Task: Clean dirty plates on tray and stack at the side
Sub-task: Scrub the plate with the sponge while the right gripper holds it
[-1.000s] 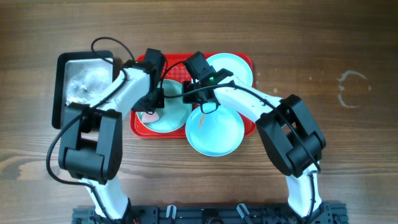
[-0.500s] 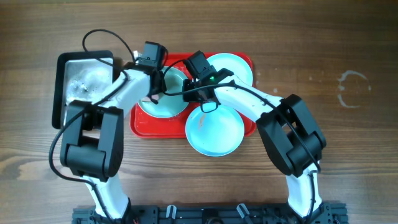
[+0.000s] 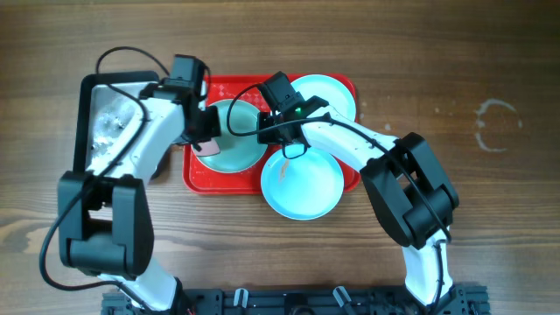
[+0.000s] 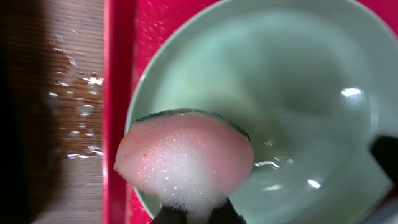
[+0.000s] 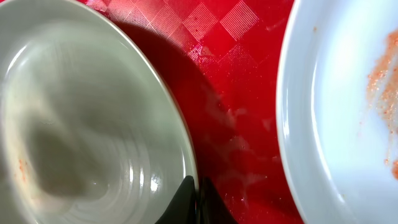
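The plate (image 3: 234, 140) sits in the tray's (image 3: 199, 179) left half. My left end effector (image 3: 205, 131) is clamped on a foamy sponge (image 4: 185, 163) at its left rim, the dish stretching rightward. My right end effector (image 5: 194, 188) pinches the opposite rim.

Overhead: bright, even light is falling on the tabletop (image 3: 455, 52); the metal pan (image 3: 85, 131) is glinting white.
Left wrist: soapy sponge (image 4: 185, 158) is sitting slightly out of focus; small highlights are gleaming on the wet plate (image 4: 298, 81).
Right wrist: the wet plate is throwing a dark shadow across the red tray (image 5: 236, 37), its inside blurring.
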You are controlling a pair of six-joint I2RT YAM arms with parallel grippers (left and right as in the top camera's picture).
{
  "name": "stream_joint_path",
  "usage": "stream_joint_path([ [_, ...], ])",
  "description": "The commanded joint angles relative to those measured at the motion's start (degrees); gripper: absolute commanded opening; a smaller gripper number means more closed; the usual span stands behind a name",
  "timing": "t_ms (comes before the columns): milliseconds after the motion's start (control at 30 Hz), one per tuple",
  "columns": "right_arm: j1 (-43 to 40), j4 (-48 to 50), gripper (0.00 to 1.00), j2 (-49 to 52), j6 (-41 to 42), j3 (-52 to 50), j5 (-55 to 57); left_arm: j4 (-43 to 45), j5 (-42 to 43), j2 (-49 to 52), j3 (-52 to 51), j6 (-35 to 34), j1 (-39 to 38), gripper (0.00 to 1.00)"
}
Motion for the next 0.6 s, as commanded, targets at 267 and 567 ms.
stream_joint_path([
  [267, 0.1, 0.2, 0.04, 1.2, -0.8, 0.8, -0.4, -7.7, 22.4, 5.0, 0.5, 2.4, 7.5, 0.04],
  [567, 0.1, 0.0, 0.04, 1.2, -1.2, 0.8, -1.2, 0.7, 21.7, 11.3, 0.5, -12.4, 8.0, 0.04],
])
